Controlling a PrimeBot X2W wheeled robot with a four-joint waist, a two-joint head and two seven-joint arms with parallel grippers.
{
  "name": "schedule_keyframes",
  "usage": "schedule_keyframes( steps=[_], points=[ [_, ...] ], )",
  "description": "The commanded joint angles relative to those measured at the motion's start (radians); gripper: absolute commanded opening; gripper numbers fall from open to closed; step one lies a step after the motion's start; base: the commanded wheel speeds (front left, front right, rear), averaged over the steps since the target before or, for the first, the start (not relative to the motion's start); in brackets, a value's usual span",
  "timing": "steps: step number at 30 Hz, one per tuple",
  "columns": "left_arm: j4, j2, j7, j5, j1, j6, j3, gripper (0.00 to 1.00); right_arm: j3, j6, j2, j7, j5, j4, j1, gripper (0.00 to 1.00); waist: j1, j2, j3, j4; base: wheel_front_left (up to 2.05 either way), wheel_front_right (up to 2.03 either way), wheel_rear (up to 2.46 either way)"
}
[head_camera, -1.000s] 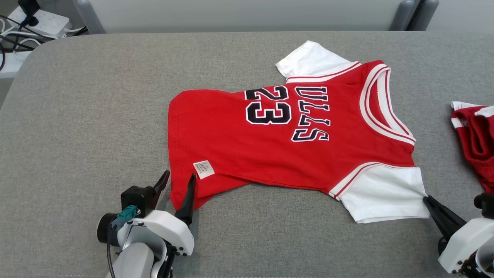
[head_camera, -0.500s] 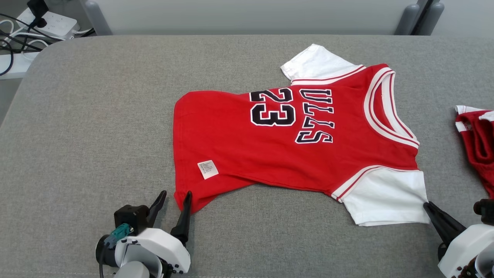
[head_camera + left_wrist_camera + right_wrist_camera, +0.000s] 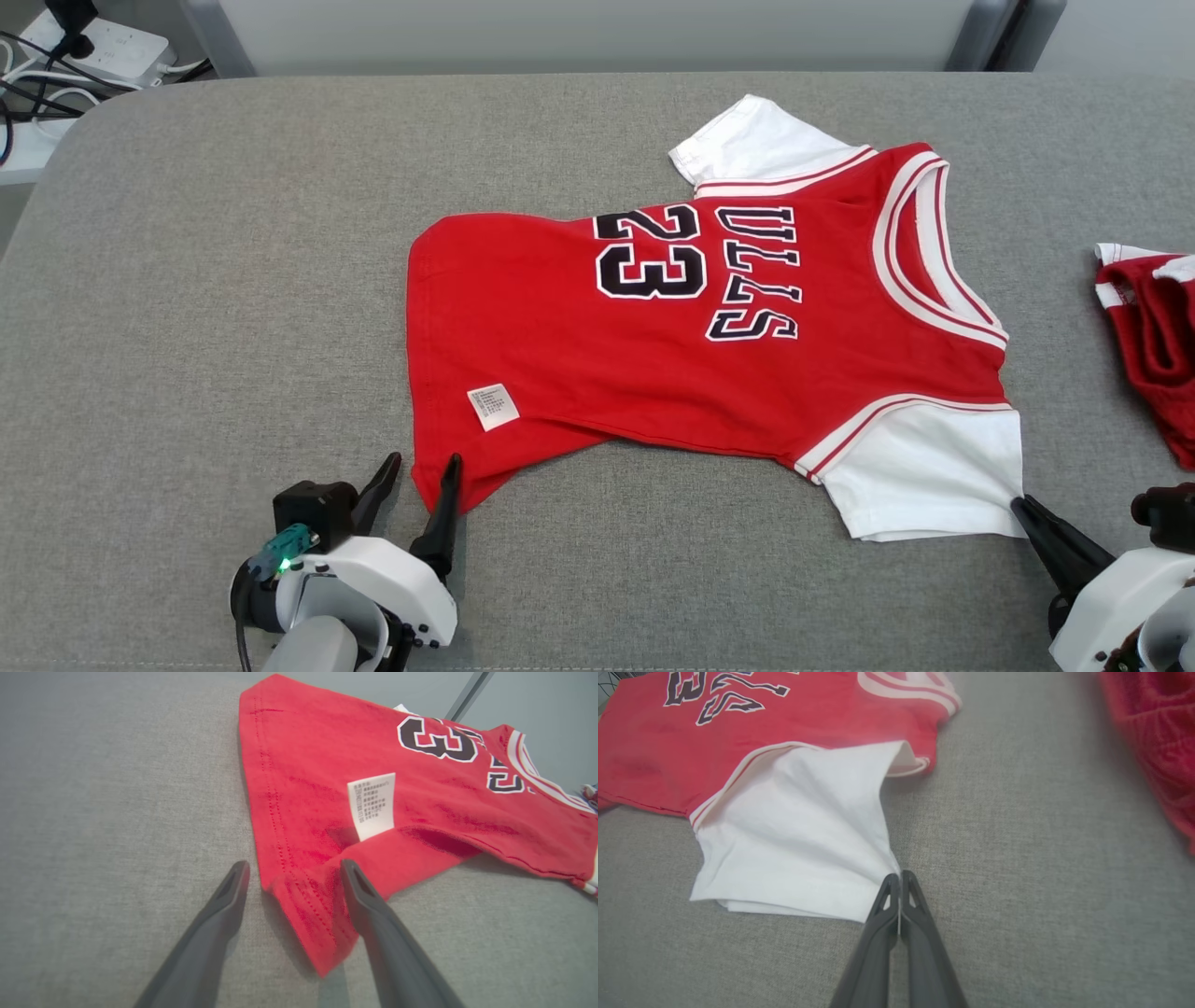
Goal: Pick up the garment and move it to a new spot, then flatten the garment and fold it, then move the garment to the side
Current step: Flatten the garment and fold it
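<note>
While the garment (image 3: 672, 373) lies spread, left gripper (image 3: 422, 467) at seven o'clock straddles its hem corner, fingers parted; right gripper (image 3: 1018, 505) at four o'clock clamps the white sleeve (image 3: 934, 467).

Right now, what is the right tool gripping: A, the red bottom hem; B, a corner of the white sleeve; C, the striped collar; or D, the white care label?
B: the right tool is shut on a corner of the white sleeve of the jersey, with the cloth fanning out from its tips.
</note>
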Motion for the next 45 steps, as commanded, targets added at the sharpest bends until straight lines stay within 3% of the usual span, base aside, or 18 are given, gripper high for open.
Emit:
schedule_keyframes(
  steps=[1, 5, 7, 8, 9, 11, 24, 33, 34, 35, 36, 37, 45],
  points=[
    [-0.021, 0.009, -0.006, -0.012, -0.030, -0.007, 0.017, 1.00, 0.007, 0.000, -0.029, -0.015, -0.013, -0.010, 0.002, 0.00, 0.0000, -0.0001, 0.002, -0.001, 0.00, 0.00, 0.00],
    [-0.018, 0.017, -0.006, -0.025, -0.039, -0.007, -0.020, 0.98, 0.010, 0.000, -0.025, -0.015, -0.015, -0.007, -0.002, 0.00, 0.0000, -0.0001, 0.005, 0.000, 0.00, 0.00, 0.00],
    [-0.015, 0.023, -0.006, -0.029, -0.043, -0.007, -0.033, 0.78, 0.011, 0.000, -0.025, -0.015, -0.016, -0.007, -0.005, 0.00, 0.0000, -0.0001, 0.006, 0.000, 0.00, 0.00, 0.00],
    [-0.014, 0.026, -0.006, -0.031, -0.044, -0.007, -0.039, 0.49, 0.012, 0.000, -0.025, -0.015, -0.016, -0.007, -0.006, 0.00, 0.0000, -0.0001, 0.006, 0.000, 0.00, 0.00, 0.00],
    [-0.014, 0.028, -0.006, -0.034, -0.046, -0.007, -0.043, 0.37, 0.012, 0.000, -0.025, -0.015, -0.016, -0.006, -0.007, 0.00, 0.0000, -0.0001, 0.007, 0.000, 0.00, 0.00, 0.00],
    [-0.017, 0.033, -0.006, -0.035, -0.048, -0.007, -0.050, 0.00, 0.013, 0.000, -0.025, -0.015, -0.016, -0.006, -0.009, 0.00, 0.0000, -0.0001, 0.008, 0.001, 0.00, 0.00, 0.00],
    [-0.225, 0.059, -0.006, 0.055, 0.019, -0.007, -0.039, 0.00, -0.002, 0.000, -0.017, -0.015, -0.007, 0.004, 0.001, 0.00, 0.0000, -0.0001, 0.001, 0.030, 0.00, 0.00, 0.00],
    [-0.224, 0.081, -0.006, 0.080, 0.085, -0.007, -0.078, 0.00, 0.001, 0.000, -0.009, -0.015, -0.006, 0.011, 0.003, 0.00, 0.0000, -0.0001, -0.012, 0.048, 0.00, 0.00, 0.00],
    [-0.214, 0.083, -0.006, 0.077, 0.093, -0.007, -0.084, 0.13, 0.003, 0.000, -0.008, -0.015, -0.006, 0.011, 0.002, 0.00, 0.0000, -0.0001, -0.013, 0.047, 0.00, 0.00, 0.00],
    [-0.201, 0.085, -0.006, 0.075, 0.100, -0.007, -0.088, 0.46, 0.004, 0.000, -0.008, -0.015, -0.006, 0.011, 0.001, 0.00, 0.0000, -0.0001, -0.013, 0.046, 0.00, 0.00, 0.00],
    [-0.183, 0.089, -0.006, 0.074, 0.107, -0.007, -0.092, 0.89, 0.005, 0.000, -0.008, -0.015, -0.005, 0.012, 0.001, 0.00, 0.0000, -0.0001, -0.014, 0.045, 0.00, 0.00, 0.00],
    [-0.159, 0.091, -0.006, 0.072, 0.114, -0.007, -0.094, 1.00, 0.006, 0.000, -0.008, -0.015, -0.003, 0.012, 0.001, 0.00, 0.0000, -0.0001, -0.016, 0.044, 0.00, 0.00, 0.00],
    [-0.110, 0.086, -0.006, 0.085, 0.118, -0.007, -0.080, 1.00, 0.003, 0.000, -0.008, -0.015, 0.004, 0.016, 0.005, 0.00, 0.0000, -0.0001, -0.019, 0.048, 0.00, 0.00, 0.00]
  ],
)
